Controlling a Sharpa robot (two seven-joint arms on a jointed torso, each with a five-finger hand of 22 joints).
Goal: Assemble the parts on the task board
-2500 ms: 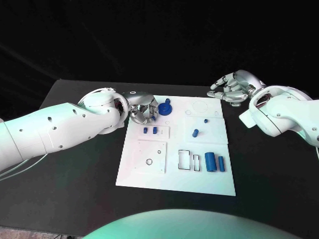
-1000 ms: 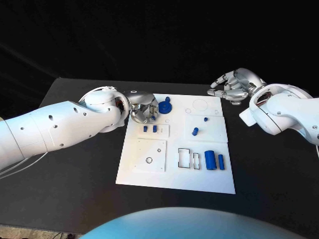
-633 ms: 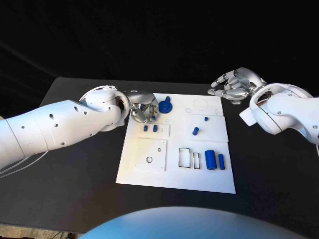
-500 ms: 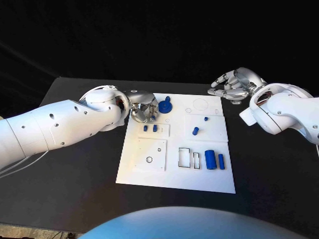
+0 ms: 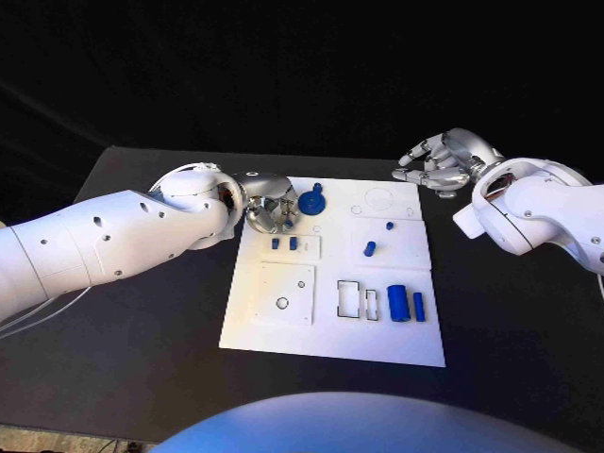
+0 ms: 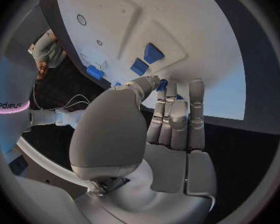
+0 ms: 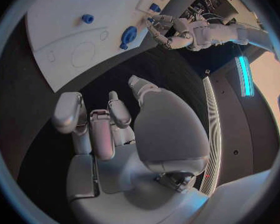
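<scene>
Nearest on the white board point(image 5: 332, 330), two blue cylinders point(image 5: 397, 303) lay side by side next to two open rectangular slots point(image 5: 348, 298). Farther up, a small blue peg point(image 5: 370, 250) lay in the middle of the board, with a pair of short blue pegs point(image 5: 284, 243) to its left. At the far-left corner, a flat round blue piece point(image 5: 310, 202) rested on the board, and the left robot hand point(image 5: 267, 211) sat just beside it, fingers curled toward it; whether the fingertips actually had hold of anything could not be told. The right robot hand point(image 5: 441, 164) hovered off the board's far-right corner above the black tabletop point(image 5: 520, 330), fingers loosely curled around nothing. The blue parts looked like light, rigid plastic, probably smooth and apt to slip or roll; the round piece seemed best pinched across its rim.
</scene>
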